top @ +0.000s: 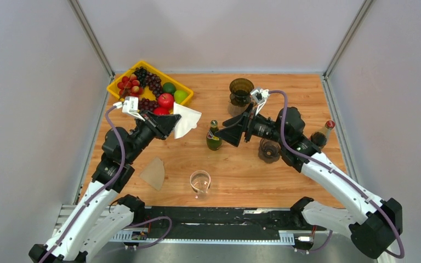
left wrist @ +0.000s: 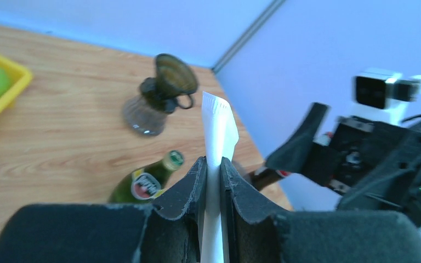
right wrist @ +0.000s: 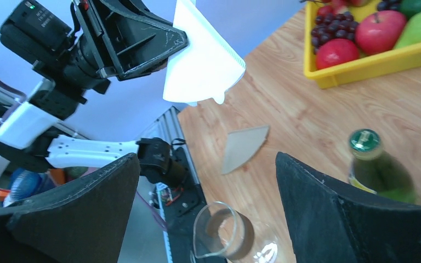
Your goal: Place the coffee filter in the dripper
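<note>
A white paper coffee filter [top: 187,121] hangs above the table, pinched at one edge by my left gripper [top: 171,125], which is shut on it. In the left wrist view the coffee filter [left wrist: 219,129] stands up thin between the pads [left wrist: 189,186]. The dripper [top: 241,89], a dark funnel on a glass server, stands at the back centre; the left wrist view shows the dripper [left wrist: 172,74] beyond the filter. My right gripper [top: 223,133] is open and empty, pointing left toward the coffee filter [right wrist: 200,60], a short way from it.
A brown filter [top: 153,172] lies flat near the front left. A glass beaker [top: 200,183] stands at the front centre and a green bottle [top: 214,137] just under the right gripper. A yellow fruit tray [top: 124,74] is back left. A dark glass [top: 268,150] and a sauce bottle [top: 324,131] stand right.
</note>
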